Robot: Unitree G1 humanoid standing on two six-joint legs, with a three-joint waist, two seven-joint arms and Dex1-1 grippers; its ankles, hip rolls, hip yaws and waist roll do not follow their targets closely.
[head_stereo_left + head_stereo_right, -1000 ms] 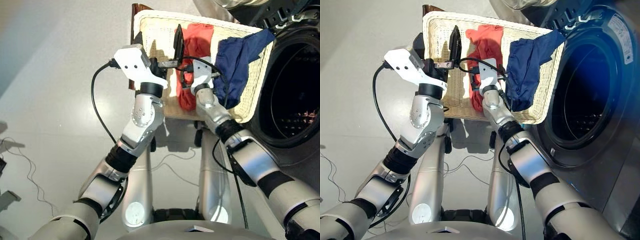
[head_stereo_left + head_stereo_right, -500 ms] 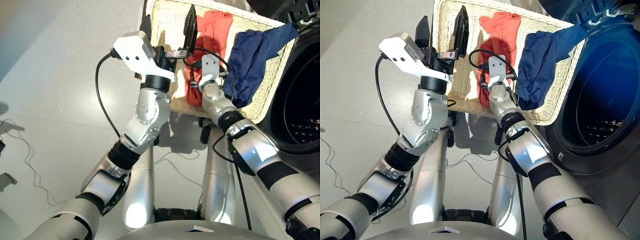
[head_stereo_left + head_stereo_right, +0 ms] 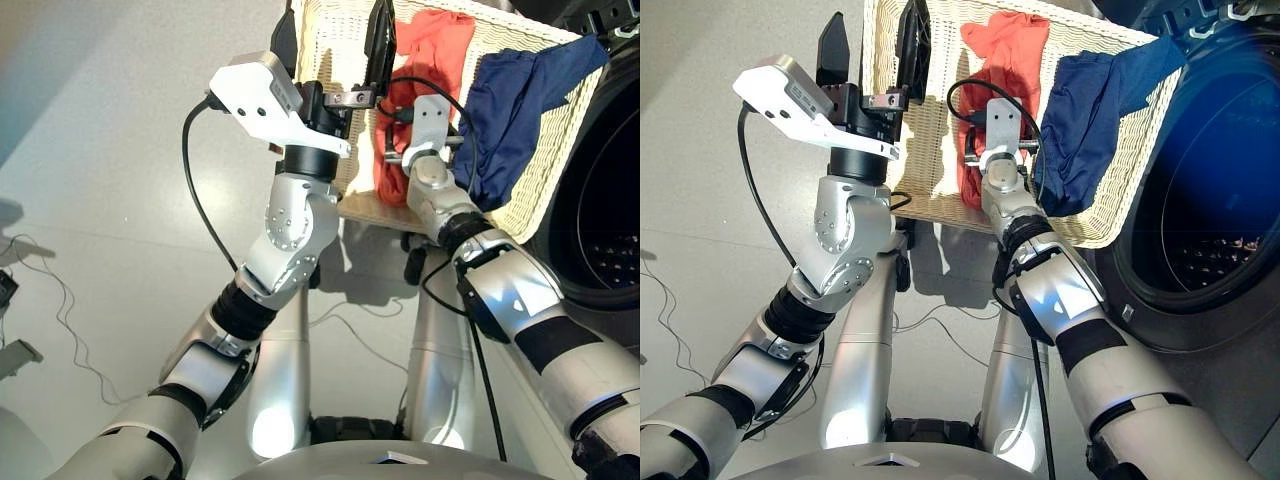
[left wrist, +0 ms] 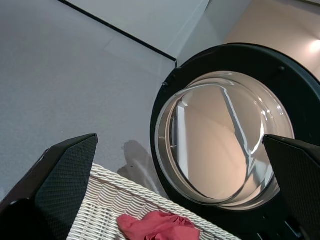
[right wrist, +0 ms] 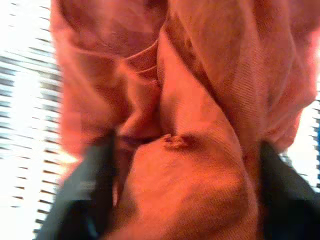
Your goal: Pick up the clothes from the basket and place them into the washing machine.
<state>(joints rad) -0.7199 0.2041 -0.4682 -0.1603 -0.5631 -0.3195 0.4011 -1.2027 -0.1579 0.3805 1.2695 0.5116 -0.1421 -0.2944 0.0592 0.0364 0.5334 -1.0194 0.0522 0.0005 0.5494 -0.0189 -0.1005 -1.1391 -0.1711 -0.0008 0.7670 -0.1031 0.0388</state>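
The cream wicker basket [image 3: 345,60] fills the top of the head views. In it a coral-red garment [image 3: 428,45] lies lengthwise, and a navy blue garment [image 3: 515,105] hangs over the rim on the washing machine side. My right gripper [image 5: 185,142] is down on the red garment, open, with red cloth bunched between its fingers [image 5: 92,200]. My left gripper [image 3: 333,40] is raised over the basket's left part, open and holding nothing. The washing machine's dark drum opening [image 3: 1200,200] is at the right, and its round glass door [image 4: 225,140] stands open beyond the basket.
The basket is just in front of my body. Loose cables [image 3: 60,330] lie on the grey floor at the left. A black cable [image 3: 195,190] loops off my left wrist.
The whole picture has shifted, so the camera moved toward the basket. Both grippers keep much the same place over it, the right one still on the red garment.
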